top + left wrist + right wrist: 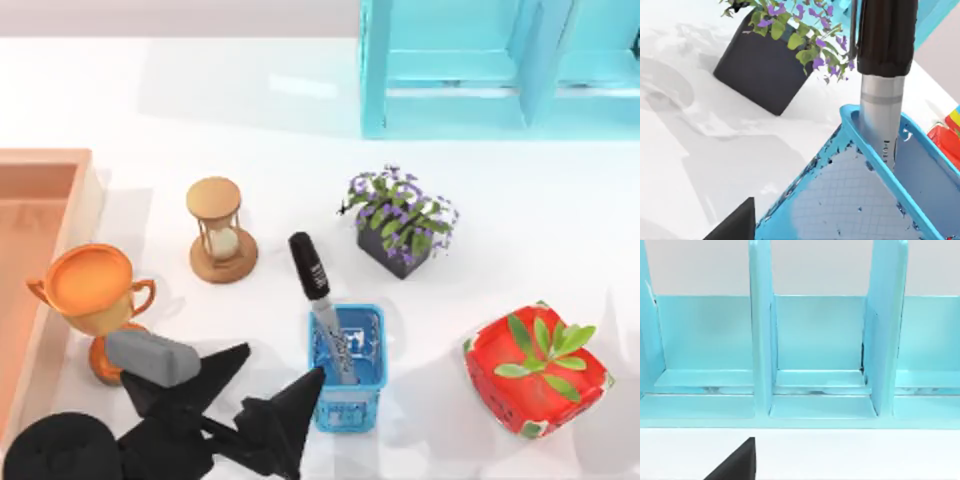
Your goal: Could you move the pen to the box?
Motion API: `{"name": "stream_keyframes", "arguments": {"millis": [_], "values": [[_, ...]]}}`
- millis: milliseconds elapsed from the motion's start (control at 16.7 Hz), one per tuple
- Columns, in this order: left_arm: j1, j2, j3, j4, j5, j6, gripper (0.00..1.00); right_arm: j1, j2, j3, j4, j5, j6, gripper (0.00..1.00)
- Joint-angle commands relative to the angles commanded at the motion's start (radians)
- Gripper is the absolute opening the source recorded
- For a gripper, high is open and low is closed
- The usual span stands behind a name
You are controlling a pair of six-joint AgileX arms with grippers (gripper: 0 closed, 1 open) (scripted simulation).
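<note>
The pen (pixel 319 298), black cap over a grey lettered barrel, stands tilted in a small blue mesh cup (pixel 347 378) near the table's front middle. My left gripper (pixel 283 364) is open just left of the cup, low at the front, its black fingers (pixel 300 395) spread and holding nothing. In the left wrist view the pen (pixel 883 100) rises close out of the blue cup (pixel 855 200). The box (pixel 82 190), light reddish-brown wood, lies at the far left edge. Part of my right gripper (pixel 735 462) shows in front of a turquoise shelf.
An orange trophy (pixel 92 292) stands between the box and my left arm. A wooden hourglass (pixel 222 230) is behind it. A dark planter with purple flowers (pixel 400 222), a red wrapped planter (pixel 535 365) and the turquoise shelf (pixel 480 70) fill the right and back.
</note>
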Motion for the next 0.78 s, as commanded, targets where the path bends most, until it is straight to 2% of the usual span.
{"name": "stream_keyframes", "arguments": {"millis": [480, 780], "values": [[0.028, 0.194, 0.294, -0.102, 0.032, 0.004, 1.00, 0.000, 0.000, 0.000, 0.000, 0.000, 0.000, 1.00], [0.033, 0.223, 0.338, -0.118, 0.037, 0.005, 1.00, 0.000, 0.000, 0.000, 0.000, 0.000, 0.000, 1.00]]}}
